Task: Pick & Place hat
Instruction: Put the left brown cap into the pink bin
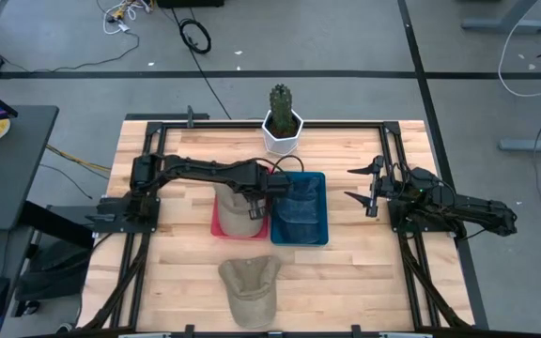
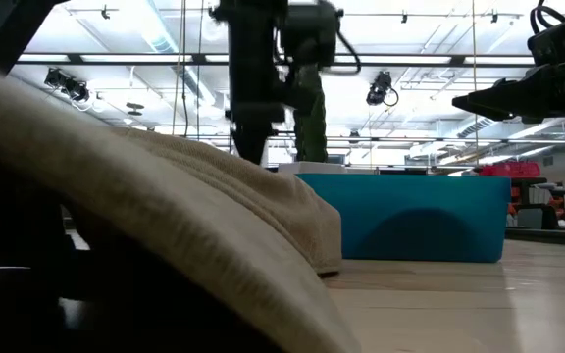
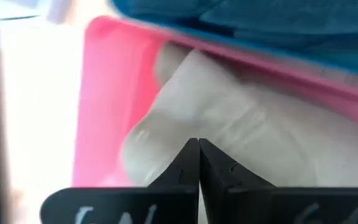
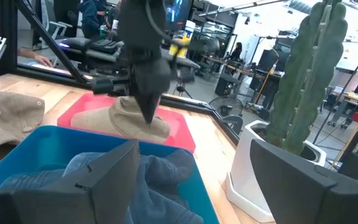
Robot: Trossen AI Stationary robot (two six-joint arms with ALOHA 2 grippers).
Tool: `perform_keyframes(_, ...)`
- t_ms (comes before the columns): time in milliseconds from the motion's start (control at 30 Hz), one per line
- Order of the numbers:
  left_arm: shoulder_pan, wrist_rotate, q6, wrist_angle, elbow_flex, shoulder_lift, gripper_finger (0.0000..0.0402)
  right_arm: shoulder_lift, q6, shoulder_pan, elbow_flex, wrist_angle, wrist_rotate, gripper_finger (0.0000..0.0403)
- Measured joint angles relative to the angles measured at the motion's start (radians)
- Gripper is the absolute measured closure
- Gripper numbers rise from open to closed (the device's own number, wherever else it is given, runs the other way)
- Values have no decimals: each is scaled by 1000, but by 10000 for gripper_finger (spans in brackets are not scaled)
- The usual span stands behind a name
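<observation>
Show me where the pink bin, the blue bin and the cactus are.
pink bin (image 1: 216,222): high view, its left wall.
blue bin (image 1: 299,238): high view, its near rim.
cactus (image 1: 281,101): high view, its green stem.

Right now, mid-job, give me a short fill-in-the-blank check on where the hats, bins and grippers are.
1. The left gripper is shut on the beige hat in the ____ bin.
2. The blue bin holds a ____ hat.
3. A second beige hat lies on the table in front of the bins; the right gripper, beside the blue bin, is ____.
4. Behind the bins stands a white pot with a ____.

Missing words: pink; denim; open; cactus
</observation>
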State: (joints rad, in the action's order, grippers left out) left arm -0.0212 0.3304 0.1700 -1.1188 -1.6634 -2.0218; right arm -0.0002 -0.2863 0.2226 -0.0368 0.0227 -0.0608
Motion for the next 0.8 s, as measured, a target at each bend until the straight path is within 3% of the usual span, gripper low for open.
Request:
perform_keyframes(267, 77, 82, 195, -440, -144, 1, 400, 0, 0, 0, 0, 0, 0, 91)
perform_keyframes(467, 105, -34, 241, -438, -75, 35, 400, 0, 0, 0, 0, 0, 0, 91)
perform_keyframes(733, 96, -18, 308, -452, 110, 58, 400, 0, 0, 0, 0, 0, 0, 91)
perform_keyframes(800, 85, 30, 315, -439, 145, 62, 400, 0, 0, 0, 0, 0, 0, 91)
